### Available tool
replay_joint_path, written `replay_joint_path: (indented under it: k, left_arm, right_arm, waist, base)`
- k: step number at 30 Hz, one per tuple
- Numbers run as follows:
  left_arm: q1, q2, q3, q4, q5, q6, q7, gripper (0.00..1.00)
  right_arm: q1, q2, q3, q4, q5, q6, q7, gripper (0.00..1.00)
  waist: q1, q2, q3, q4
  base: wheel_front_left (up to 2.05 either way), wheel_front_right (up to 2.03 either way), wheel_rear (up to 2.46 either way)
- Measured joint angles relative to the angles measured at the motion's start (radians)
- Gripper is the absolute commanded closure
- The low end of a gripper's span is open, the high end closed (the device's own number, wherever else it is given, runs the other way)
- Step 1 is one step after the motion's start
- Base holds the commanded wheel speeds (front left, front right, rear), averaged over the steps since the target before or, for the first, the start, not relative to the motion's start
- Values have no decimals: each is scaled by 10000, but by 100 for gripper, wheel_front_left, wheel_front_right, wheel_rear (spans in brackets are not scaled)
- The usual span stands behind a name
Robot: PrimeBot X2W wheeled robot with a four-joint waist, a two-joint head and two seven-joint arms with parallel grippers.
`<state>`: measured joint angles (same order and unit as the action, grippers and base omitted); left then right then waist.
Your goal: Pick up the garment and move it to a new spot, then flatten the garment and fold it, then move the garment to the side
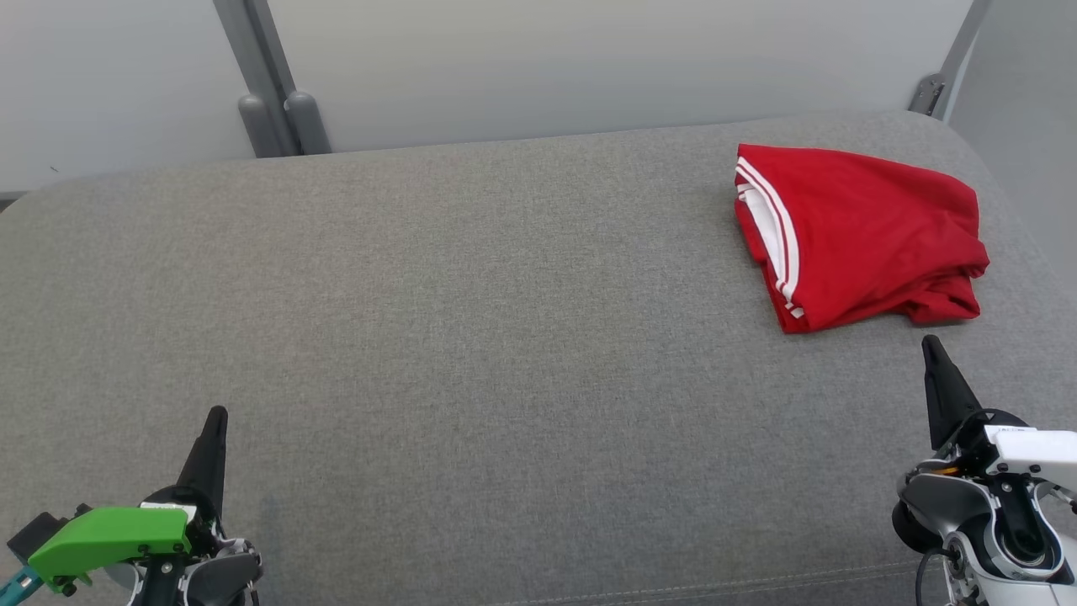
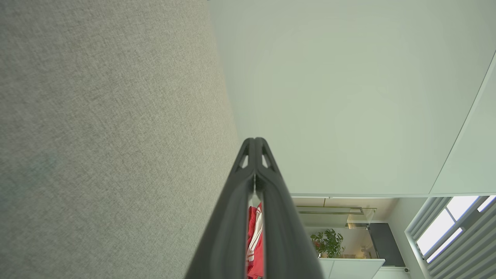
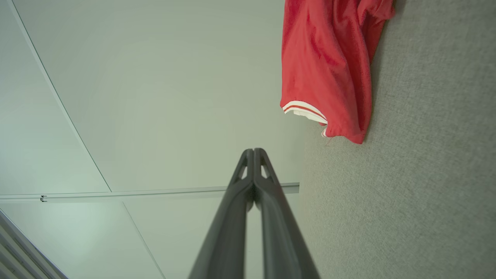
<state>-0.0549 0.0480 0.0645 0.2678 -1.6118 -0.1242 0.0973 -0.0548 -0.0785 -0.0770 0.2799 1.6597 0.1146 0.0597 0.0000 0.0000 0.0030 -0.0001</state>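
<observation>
black tapered fingers (image 1: 208,454), green left wrist cover (image 1: 109,534), white right wrist cover (image 1: 1031,450)

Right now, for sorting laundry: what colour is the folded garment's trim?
Red folded garment, white-striped trim; head view.

I see the garment (image 1: 867,240) lying on the bench (image 1: 471,337) at its far right, close to the back edge. My right hand (image 1: 930,341) is at the near right, just before the garment but apart from it. My left hand (image 1: 217,412) is at the near left, well apart. A wall (image 1: 589,67) stands behind the bench.
</observation>
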Motion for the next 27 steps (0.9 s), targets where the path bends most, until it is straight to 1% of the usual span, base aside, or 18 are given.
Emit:
replay_joint_path:
  k: [27]
  left_arm:
    - [-1, -4, 6, 0, 0, 0, 0, 100]
  right_arm:
    - [0, 13, -23, -10, -13, 0, 31, 100]
  waist:
    - [0, 0, 0, 0]
  base:
    - [0, 0, 0]
